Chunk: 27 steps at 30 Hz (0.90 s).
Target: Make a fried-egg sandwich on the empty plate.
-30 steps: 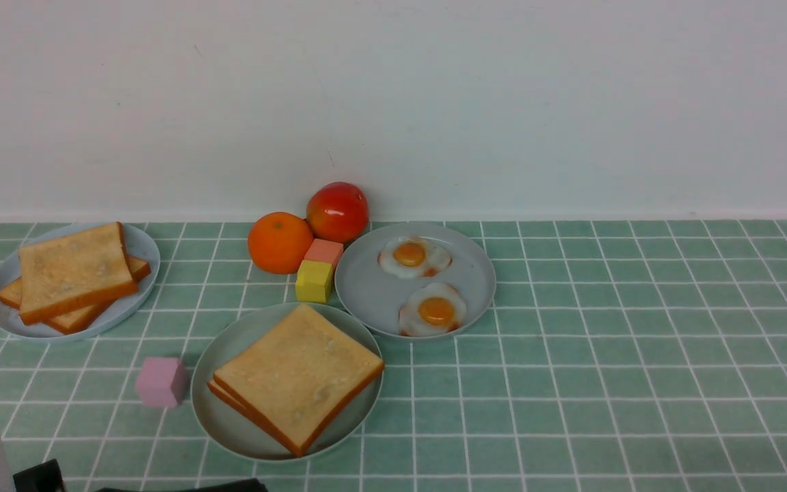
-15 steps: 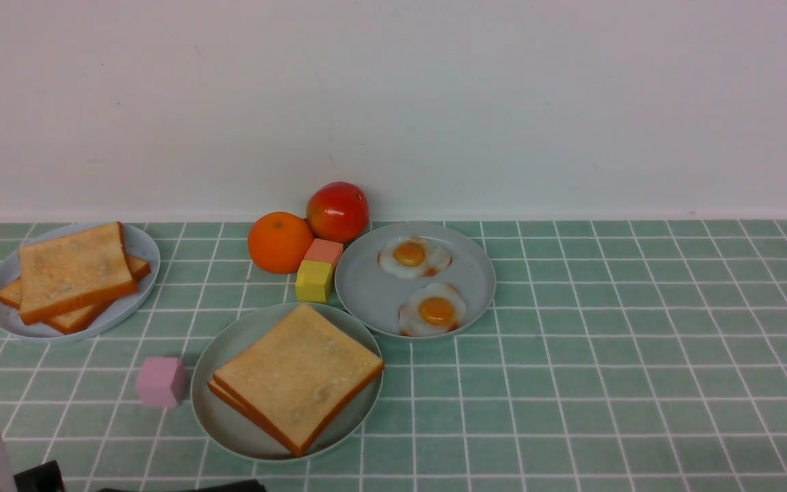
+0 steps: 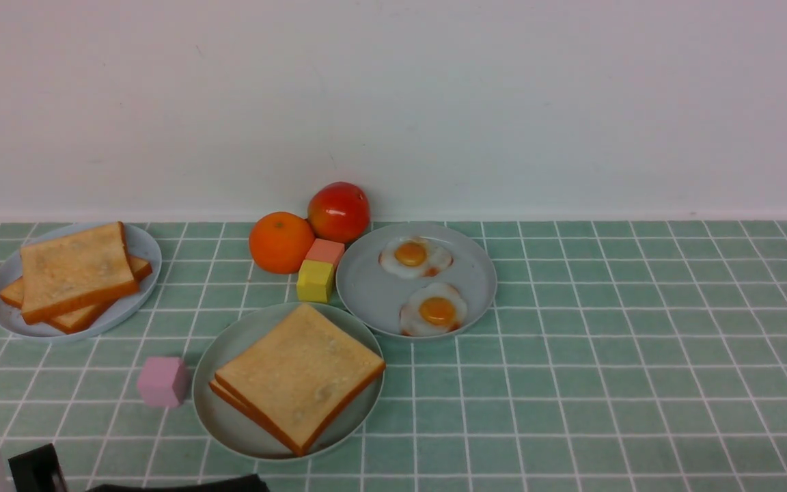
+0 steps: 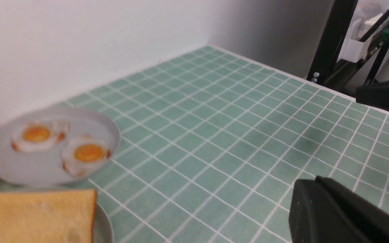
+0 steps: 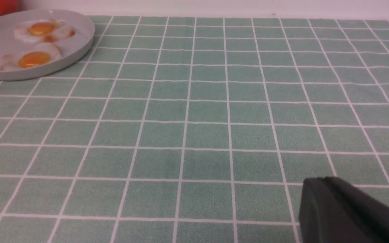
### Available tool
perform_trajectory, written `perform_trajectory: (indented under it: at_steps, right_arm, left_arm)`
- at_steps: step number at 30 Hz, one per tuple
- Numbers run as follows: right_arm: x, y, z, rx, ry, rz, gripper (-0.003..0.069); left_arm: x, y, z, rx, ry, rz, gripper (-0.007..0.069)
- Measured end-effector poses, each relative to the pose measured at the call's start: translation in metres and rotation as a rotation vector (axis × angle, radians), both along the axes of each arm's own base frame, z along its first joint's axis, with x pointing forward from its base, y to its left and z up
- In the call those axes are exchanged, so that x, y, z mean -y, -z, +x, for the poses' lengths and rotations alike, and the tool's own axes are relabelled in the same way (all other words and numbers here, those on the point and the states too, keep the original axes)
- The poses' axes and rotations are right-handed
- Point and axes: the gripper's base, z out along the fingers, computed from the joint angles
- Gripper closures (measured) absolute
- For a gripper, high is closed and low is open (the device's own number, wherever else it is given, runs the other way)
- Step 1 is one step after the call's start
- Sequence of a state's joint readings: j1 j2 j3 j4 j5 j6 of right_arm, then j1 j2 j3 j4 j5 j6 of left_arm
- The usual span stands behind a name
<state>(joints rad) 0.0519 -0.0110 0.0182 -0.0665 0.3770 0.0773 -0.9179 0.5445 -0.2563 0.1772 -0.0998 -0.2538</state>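
Nothing on the tiles has shifted; both arms' fingers sit closed, largely cut off, the sandwich [image 3: 298,377] hiding neither egg.

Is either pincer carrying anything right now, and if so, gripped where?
Nothing is held. Both pincers are shut and back off the food: the left pincer and right pincer show only bare tile near them. The sandwich lies on the plate.

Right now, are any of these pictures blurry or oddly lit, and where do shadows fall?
Front view: even, soft light, sharp throughout; the pink cube casts only a faint shadow. Left wrist view: the fried eggs and toast look soft and blurred, the left gripper a dark shape. Right wrist view: tiles crisp, a dim shadow patch near the right gripper.
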Motion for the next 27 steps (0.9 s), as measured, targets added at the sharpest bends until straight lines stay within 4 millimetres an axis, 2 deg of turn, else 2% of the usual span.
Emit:
perform_trajectory:
  at_steps: [3, 6, 11, 15, 18, 21, 22, 24, 27]
  right_arm:
    - [0.000, 0.000, 0.000, 0.000, 0.000, 0.000, 0.0659]
    - [0.000, 0.000, 0.000, 0.000, 0.000, 0.000, 0.0655]
    - [0.000, 0.000, 0.000, 0.000, 0.000, 0.000, 0.0653]
    - [0.000, 0.000, 0.000, 0.000, 0.000, 0.000, 0.0654]
    - [0.000, 0.000, 0.000, 0.000, 0.000, 0.000, 0.0651]
    - [0.000, 0.000, 0.000, 0.000, 0.000, 0.000, 0.0647]
    - [0.000, 0.000, 0.000, 0.000, 0.000, 0.000, 0.0646]
    - [0.000, 0.000, 0.000, 0.000, 0.000, 0.000, 0.0645]
    - [0.000, 0.000, 0.000, 0.000, 0.000, 0.000, 0.0643]
  left_arm:
    - [-0.007, -0.002, 0.003, 0.011, -0.060, -0.019, 0.0636]
    - [-0.030, -0.003, 0.004, 0.025, -0.225, -0.114, 0.0638]
    - [-0.063, 0.016, -0.003, 0.100, -0.484, -0.175, 0.0638]
    - [-0.083, 0.051, -0.011, 0.112, -0.734, -0.221, 0.0638]
    - [-0.089, 0.058, -0.014, 0.070, -0.824, -0.237, 0.0638]
    - [-0.094, 0.080, -0.016, -0.141, -0.936, -0.147, 0.0638]
    - [-0.094, 0.080, -0.016, -0.142, -0.938, -0.147, 0.0638]
    - [-0.095, 0.092, -0.018, -0.254, -0.952, -0.090, 0.0638]
    - [-0.093, 0.095, -0.019, -0.282, -0.933, -0.075, 0.0638]
